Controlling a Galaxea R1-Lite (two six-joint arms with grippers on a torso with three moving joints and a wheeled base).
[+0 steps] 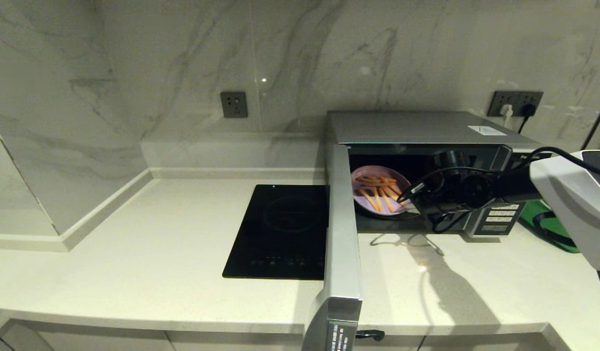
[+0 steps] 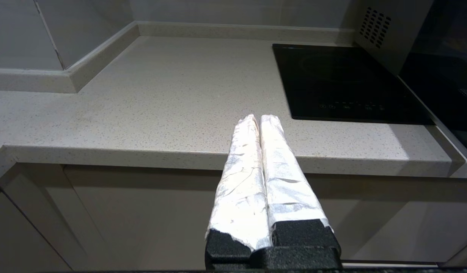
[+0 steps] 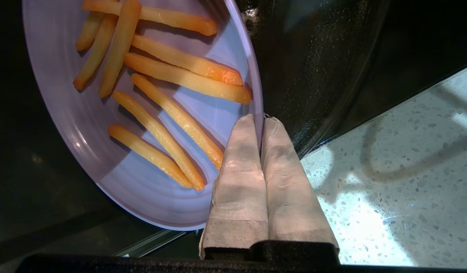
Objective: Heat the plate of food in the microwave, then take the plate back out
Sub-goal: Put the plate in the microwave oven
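The plate of food (image 1: 377, 195) sits in the microwave (image 1: 426, 131), right of the hob (image 1: 280, 229).

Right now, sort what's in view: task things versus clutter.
In use: plate of food, rim pinched by right claw; microwave, door open.

Lying about: induction hob, green tray, wall sockets; left claw shut, parked off the counter.

No readable text anywhere; the microwave (image 1: 426, 131) brand lettering is cut off.

Round pale lilac plate of orange fries (image 1: 377, 195): near rim hidden behind right gripper (image 1: 411, 208).
Silver-grey microwave (image 1: 416, 127) button panel: partly covered by arm; labels too small.
Green rectangular tray (image 1: 548, 222): mostly hidden.
Open door: cut off by head view's lower edge.
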